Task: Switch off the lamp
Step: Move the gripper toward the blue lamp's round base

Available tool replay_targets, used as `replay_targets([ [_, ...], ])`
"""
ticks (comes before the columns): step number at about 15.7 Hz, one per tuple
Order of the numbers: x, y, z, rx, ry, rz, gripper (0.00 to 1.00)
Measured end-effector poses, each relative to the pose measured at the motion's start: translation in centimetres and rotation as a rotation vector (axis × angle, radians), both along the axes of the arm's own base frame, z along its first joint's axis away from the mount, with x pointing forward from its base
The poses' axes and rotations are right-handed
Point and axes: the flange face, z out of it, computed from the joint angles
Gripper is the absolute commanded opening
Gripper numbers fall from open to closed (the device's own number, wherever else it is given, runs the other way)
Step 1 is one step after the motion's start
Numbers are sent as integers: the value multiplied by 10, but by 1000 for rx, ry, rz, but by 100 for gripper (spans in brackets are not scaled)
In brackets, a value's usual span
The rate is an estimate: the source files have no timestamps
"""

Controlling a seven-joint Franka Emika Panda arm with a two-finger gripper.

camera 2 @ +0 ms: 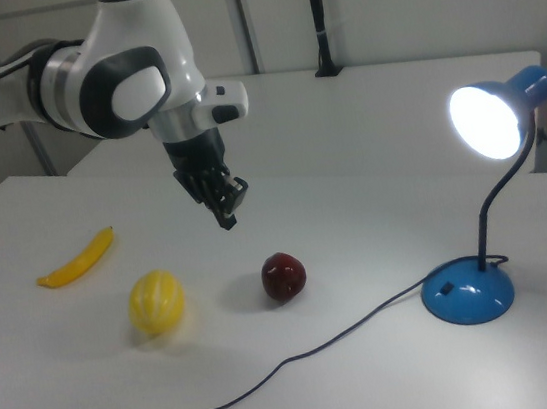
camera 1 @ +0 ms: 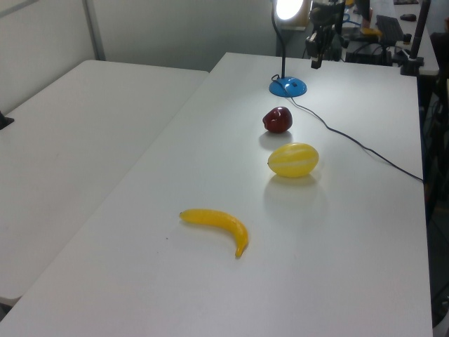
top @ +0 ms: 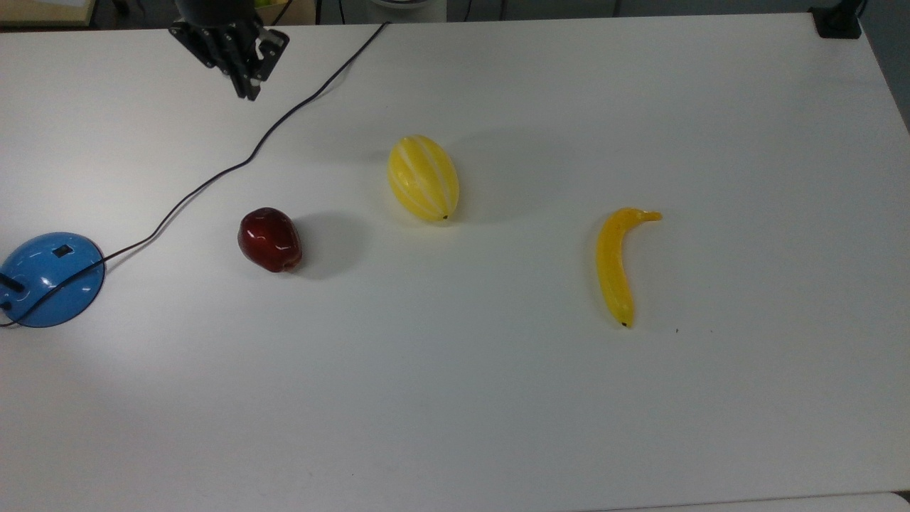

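Note:
The lamp has a glossy blue dome base [top: 50, 279] at the top view's left edge, with a small dark button [top: 63, 250] on top. In the right view its base [camera 2: 468, 292] carries a curved neck up to a lit blue head [camera 2: 494, 117]. A thin black cord [top: 213, 178] runs from the base to the table's far edge. My gripper [top: 245, 89] hangs above the table near the far edge, beyond the apple and well right of the base in the top view. Its fingers [camera 2: 226, 214] point down, pressed together and holding nothing.
A dark red apple [top: 269, 240], a yellow striped melon [top: 423, 177] and a banana [top: 615, 264] lie in a row across the white table [top: 498, 398]. The cord crosses the table from the lamp base to the far edge.

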Motion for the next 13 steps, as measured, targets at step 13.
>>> replay_targets([
  [13, 51, -148, -101, -74, -248, -263, 10],
])
